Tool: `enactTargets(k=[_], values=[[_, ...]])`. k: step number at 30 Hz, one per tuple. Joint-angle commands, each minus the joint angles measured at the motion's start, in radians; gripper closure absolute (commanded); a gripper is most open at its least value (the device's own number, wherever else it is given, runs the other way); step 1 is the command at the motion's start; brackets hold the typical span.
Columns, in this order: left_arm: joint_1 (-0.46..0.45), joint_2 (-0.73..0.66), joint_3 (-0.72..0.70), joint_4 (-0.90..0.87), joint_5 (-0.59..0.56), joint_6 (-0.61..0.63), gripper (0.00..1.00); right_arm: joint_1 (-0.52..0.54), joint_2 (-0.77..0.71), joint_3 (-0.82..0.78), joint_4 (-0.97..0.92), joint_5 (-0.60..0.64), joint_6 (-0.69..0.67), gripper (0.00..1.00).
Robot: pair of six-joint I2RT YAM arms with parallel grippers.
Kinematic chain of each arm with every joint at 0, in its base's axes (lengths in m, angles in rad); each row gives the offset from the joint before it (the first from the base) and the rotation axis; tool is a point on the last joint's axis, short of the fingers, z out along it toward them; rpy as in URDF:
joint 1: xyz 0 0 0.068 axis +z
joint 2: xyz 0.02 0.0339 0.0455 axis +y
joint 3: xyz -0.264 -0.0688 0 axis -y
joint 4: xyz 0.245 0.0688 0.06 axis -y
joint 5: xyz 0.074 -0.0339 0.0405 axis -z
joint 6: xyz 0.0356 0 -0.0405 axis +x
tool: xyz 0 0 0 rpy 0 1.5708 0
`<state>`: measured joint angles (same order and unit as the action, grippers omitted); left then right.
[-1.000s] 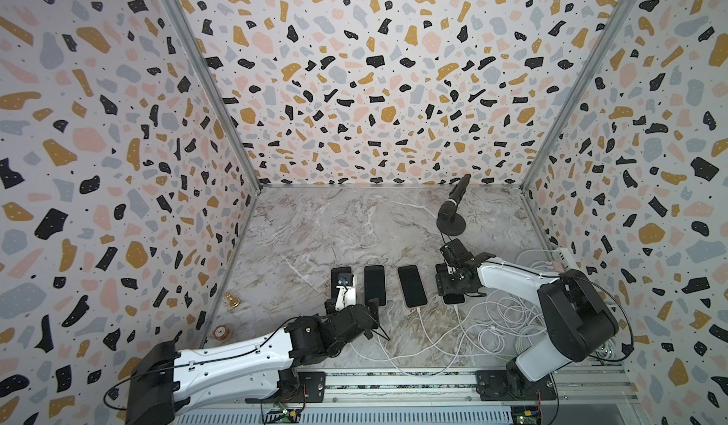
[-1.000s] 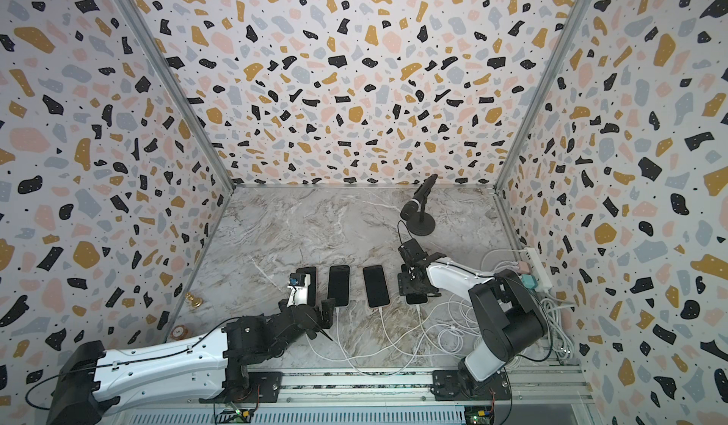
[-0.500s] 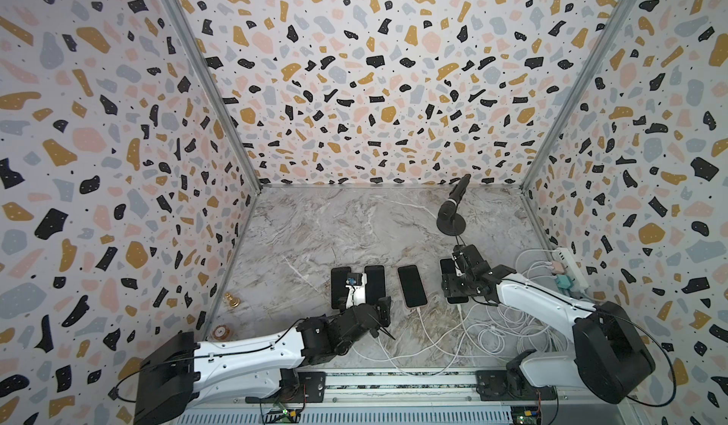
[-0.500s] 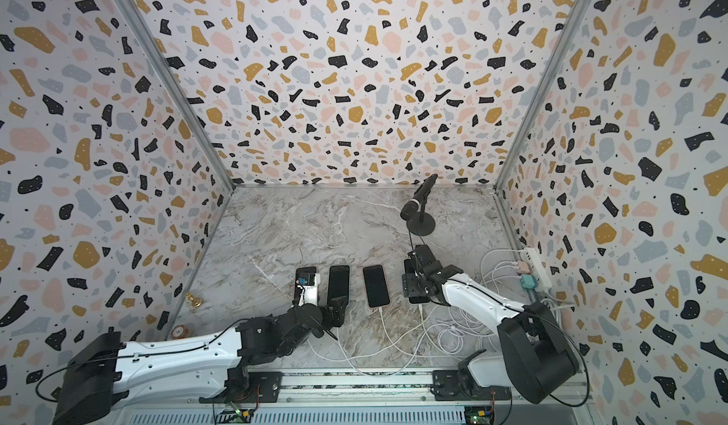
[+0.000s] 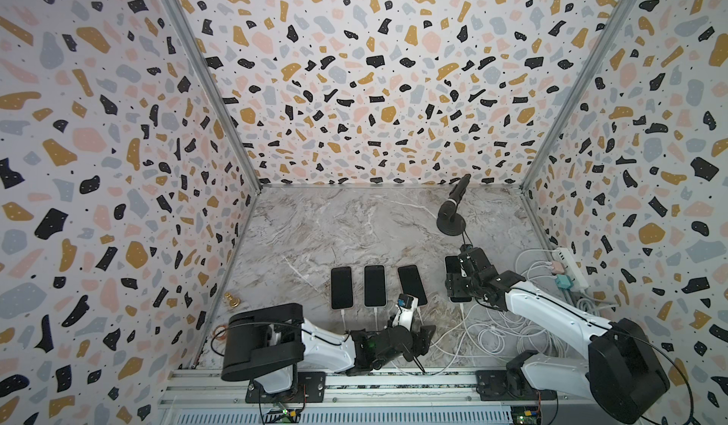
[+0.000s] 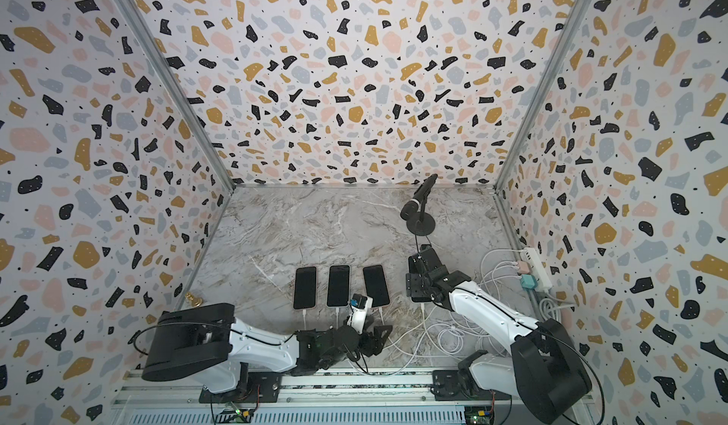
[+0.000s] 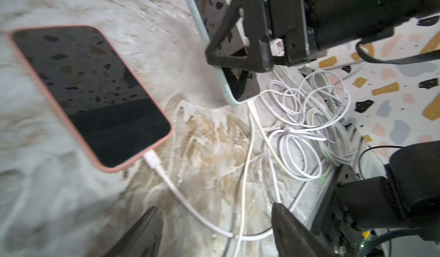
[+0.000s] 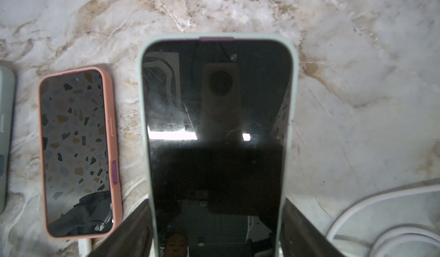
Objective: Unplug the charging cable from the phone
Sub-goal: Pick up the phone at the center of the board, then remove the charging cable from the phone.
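A mint-cased phone is held up off the table, tilted, at the right end of a row of phones. My right gripper is shut on it, a finger against each long side. Its white charging cable is plugged into the near end and runs toward the front rail. My left gripper hovers low and open near that rail. Between its fingers lie that cable and the cable of the pink-cased phone. It holds nothing.
Two more dark phones lie left of the pink-cased one, each with a cable. Loose white cable coils fill the front right. A power strip sits by the right wall, a microphone stand behind the right gripper.
My left gripper has swung right along the front, from the leftmost phones to the cables below the pink-cased phone, and its jaws have narrowed. The right gripper stays on the mint-cased phone.
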<state>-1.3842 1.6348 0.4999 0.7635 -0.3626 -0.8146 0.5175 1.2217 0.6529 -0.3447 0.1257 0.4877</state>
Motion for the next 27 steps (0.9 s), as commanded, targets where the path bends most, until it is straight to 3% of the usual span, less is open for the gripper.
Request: enactTargets(k=[1, 13, 22, 27], values=[[-0.013, 0.069, 0.045, 0.195, 0.065, 0.0, 0.29, 0.003, -0.062, 0.005, 0.011, 0.019, 0.024, 1.0], [-0.029, 0.274, 0.194, 0.262, 0.198, 0.009, 0.33, 0.001, -0.111, 0.006, -0.001, -0.017, 0.047, 1.0], [0.0, 0.364, 0.266, 0.281, 0.234, -0.015, 0.32, 0.002, -0.145, 0.009, -0.009, -0.031, 0.052, 1.0], [0.029, 0.388, 0.304, 0.28, 0.255, -0.016, 0.39, 0.002, -0.17, -0.003, -0.018, -0.03, 0.049, 1.0]])
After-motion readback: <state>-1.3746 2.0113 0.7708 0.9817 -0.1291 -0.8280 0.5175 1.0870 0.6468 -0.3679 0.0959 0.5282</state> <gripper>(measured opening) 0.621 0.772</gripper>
